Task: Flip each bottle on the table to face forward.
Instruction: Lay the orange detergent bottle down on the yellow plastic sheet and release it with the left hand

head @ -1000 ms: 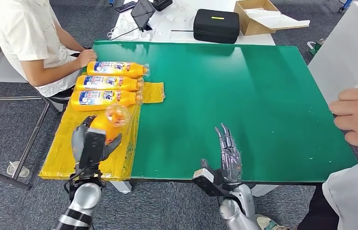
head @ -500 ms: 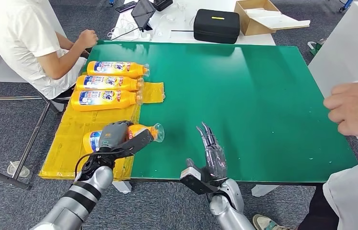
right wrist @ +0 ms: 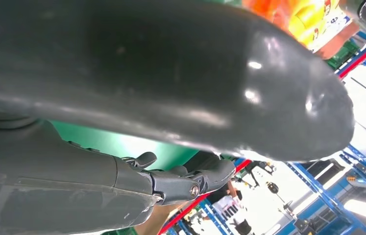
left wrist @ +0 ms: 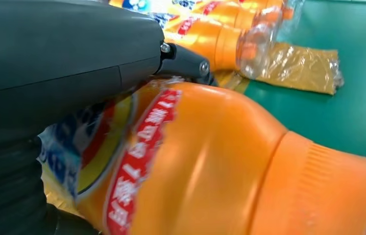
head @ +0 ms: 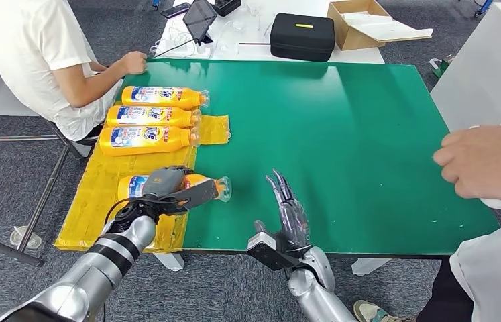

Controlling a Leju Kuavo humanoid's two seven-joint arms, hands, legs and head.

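The held bottle [left wrist: 230, 161] is glossy orange plastic with a smooth printed paper-like label and a ribbed neck. The table [head: 341, 121] has a smooth green top with a soft sheen. The yellow sheet [head: 93, 201] under the bottles looks like crinkled shiny plastic film. The left hand [head: 167, 184] is matt grey plastic; the arms look like brushed silver metal.

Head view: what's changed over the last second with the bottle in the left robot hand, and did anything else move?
The left robot hand swung the orange bottle from upright, cap toward the camera, down onto its side, cap pointing toward the table's middle; it still grips it. The right robot hand drifted slightly left, fingers still apart and holding nothing. The seated person's hand pulled away from the three lying bottles, which stayed in their row on the yellow sheet.
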